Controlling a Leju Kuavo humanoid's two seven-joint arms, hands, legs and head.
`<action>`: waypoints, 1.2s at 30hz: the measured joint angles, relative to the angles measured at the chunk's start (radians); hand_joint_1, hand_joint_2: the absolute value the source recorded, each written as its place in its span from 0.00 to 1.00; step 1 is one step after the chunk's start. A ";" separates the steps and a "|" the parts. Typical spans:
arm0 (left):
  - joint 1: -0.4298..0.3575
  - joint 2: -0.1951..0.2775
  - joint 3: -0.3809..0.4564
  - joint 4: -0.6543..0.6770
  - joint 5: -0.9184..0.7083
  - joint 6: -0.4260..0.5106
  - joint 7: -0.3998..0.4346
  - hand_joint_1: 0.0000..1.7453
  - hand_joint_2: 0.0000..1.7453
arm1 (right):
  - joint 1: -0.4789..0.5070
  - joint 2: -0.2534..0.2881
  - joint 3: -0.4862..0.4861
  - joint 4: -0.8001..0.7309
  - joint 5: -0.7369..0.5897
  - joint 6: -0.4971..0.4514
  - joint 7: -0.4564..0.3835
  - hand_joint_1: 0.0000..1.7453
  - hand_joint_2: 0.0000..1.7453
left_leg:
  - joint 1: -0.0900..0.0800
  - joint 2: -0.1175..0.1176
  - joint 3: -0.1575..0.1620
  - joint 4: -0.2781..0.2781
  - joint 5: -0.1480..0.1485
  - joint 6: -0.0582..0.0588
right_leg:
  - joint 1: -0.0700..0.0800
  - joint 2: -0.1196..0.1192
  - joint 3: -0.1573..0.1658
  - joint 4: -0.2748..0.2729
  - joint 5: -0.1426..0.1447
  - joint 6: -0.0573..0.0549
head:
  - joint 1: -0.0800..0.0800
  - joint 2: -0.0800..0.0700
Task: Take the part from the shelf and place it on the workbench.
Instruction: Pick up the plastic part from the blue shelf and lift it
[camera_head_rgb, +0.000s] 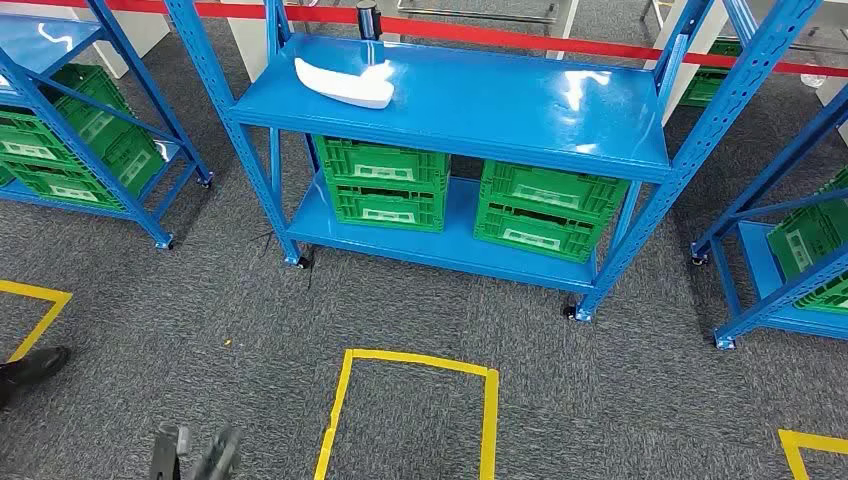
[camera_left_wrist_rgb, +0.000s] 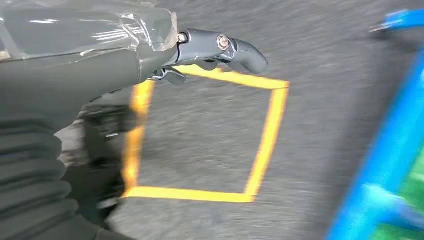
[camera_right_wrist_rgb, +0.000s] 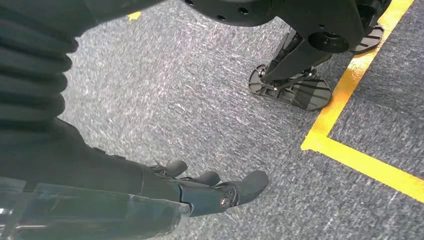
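The white part (camera_head_rgb: 345, 82) lies on the top board of the middle blue shelf (camera_head_rgb: 520, 110), toward its left end. My left hand (camera_head_rgb: 195, 455) hangs low at the bottom left of the head view, far from the shelf. In the left wrist view the left hand (camera_left_wrist_rgb: 215, 50) holds nothing and hovers over the grey carpet with its thumb stretched out. My right hand (camera_right_wrist_rgb: 210, 187) hangs over the carpet too, fingers loosely extended and holding nothing.
Green crates (camera_head_rgb: 385, 182) (camera_head_rgb: 548, 210) fill the shelf's lower board. More blue racks with green crates stand at left (camera_head_rgb: 80, 140) and right (camera_head_rgb: 800, 250). A yellow tape square (camera_head_rgb: 415, 410) marks the floor before the shelf. A person's shoe (camera_head_rgb: 35, 368) is at the left edge. Red barrier tape (camera_head_rgb: 520, 38) runs behind.
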 joint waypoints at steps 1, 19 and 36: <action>0.000 0.000 0.000 -0.018 0.004 0.000 -0.005 0.00 0.00 | -0.001 0.000 -0.004 0.001 0.006 0.001 -0.003 0.00 1.00 | 0.000 0.000 0.000 0.000 0.000 0.000 | 0.000 0.000 0.000 0.000 0.000 0.000 | 0.000 0.000; -0.034 0.009 -0.153 -0.619 0.101 -0.004 -0.124 0.00 0.00 | -0.049 0.005 -0.091 0.030 0.178 0.040 -0.064 0.00 0.25 | -0.008 -0.001 0.026 -0.032 0.004 0.043 | -0.012 0.001 0.001 0.026 -0.017 0.022 | 0.003 0.000; -0.084 0.081 -0.562 -1.128 0.313 0.006 -0.208 0.00 0.00 | -0.105 -0.054 -0.179 0.040 0.404 0.096 -0.097 0.00 0.00 | -0.010 0.002 -0.031 0.148 -0.118 0.008 | -0.010 0.013 -0.087 0.037 0.065 -0.010 | 0.006 0.000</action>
